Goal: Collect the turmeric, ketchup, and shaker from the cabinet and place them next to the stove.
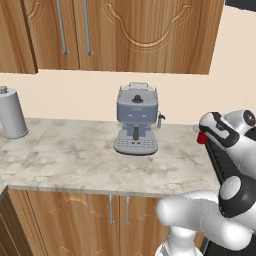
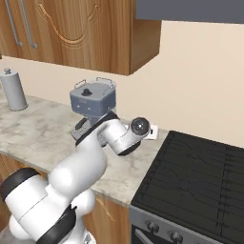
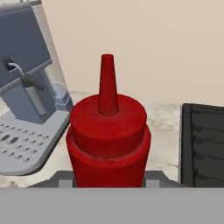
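The ketchup (image 3: 108, 140), an all-red squeeze bottle with a pointed nozzle, stands upright between my fingers. My gripper (image 3: 109, 180) is shut on its body, above the marble counter. A bit of the red ketchup (image 1: 201, 138) peeks out beside my hand in the left base view. The stove (image 2: 190, 171) is black with dark grates, and its edge (image 3: 201, 144) lies just right of the bottle. The brown wood cabinet (image 1: 145, 35) hangs above with its doors closed; the cabinet (image 2: 81, 28) is at upper left in the right base view. The turmeric and shaker are out of view.
A grey-blue coffee machine (image 1: 136, 120) stands on the counter left of the bottle, close to it (image 3: 24, 87). A tall grey cylinder with a knob (image 1: 11, 112) sits at the counter's far left. Marble counter (image 1: 70, 160) stretches between them.
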{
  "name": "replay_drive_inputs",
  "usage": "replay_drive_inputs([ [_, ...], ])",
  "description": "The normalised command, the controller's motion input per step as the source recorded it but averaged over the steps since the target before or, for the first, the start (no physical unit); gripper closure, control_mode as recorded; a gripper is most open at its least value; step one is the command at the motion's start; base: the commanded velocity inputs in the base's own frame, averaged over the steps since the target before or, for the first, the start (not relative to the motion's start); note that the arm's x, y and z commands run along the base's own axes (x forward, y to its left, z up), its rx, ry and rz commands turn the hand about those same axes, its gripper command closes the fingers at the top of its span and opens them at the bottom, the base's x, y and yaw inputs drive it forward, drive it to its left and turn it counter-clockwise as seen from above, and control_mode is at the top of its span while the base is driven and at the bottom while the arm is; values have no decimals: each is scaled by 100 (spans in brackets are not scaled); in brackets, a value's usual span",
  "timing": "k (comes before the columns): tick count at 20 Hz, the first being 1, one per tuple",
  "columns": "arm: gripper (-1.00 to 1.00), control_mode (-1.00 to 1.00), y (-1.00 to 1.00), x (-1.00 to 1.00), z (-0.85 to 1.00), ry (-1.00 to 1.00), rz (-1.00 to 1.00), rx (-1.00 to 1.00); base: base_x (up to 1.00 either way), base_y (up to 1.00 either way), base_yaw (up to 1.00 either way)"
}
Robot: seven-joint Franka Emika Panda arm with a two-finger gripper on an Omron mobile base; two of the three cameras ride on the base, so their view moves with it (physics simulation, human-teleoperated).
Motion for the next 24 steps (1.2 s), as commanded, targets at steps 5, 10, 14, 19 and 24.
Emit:
replay_drive_inputs([
  [5,100,-100,-10,31,-35,0,6,0,0,0,0],
  [10,100,-100,-10,33,-35,0,6,0,0,0,0],
  [14,100,-100,-5,22,-35,0,8,0,0,0,0],
  [19,100,-100,-2,15,-38,0,8,0,0,0,0],
  [24,100,-100,0,11,-42,0,8,0,0,0,0],
])
